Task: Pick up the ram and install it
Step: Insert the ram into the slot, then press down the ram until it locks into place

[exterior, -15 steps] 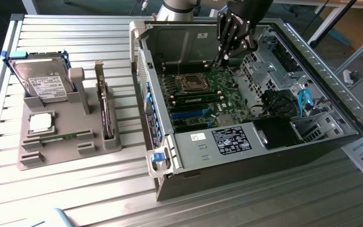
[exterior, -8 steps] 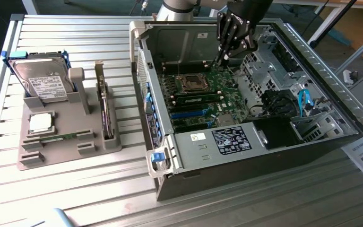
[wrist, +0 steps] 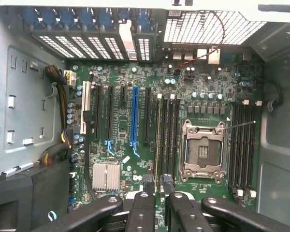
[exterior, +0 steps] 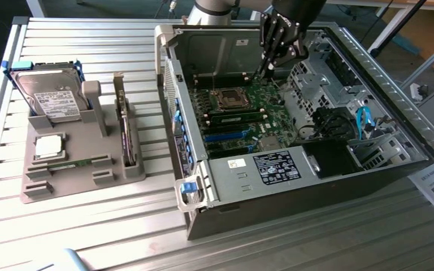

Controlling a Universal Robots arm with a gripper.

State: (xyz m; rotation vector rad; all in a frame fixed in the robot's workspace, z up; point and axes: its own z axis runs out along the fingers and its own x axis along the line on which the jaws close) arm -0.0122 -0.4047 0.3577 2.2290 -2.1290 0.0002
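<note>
I read the tool (exterior: 267, 70) inside the open computer case (exterior: 277, 186), hanging above the motherboard (exterior: 239, 121) near the processor socket (exterior: 232, 99). In the wrist view, the tool (wrist: 156, 182) has its fingers (wrist: 142, 212) drawn almost together with a narrow slit between them. I see nothing gripped. Its fingertips lie at the end of a bank of black memory slots (wrist: 166, 135), beside the socket (wrist: 203, 150). The ram (exterior: 72, 164) stands on its long edge in a groove of the grey holder (exterior: 66, 183) on the slatted surface (exterior: 89, 45), at the exterior view's left, well apart from the tool. A hard drive (exterior: 51, 96) and a processor chip (exterior: 48, 147) sit in the same holder.
</note>
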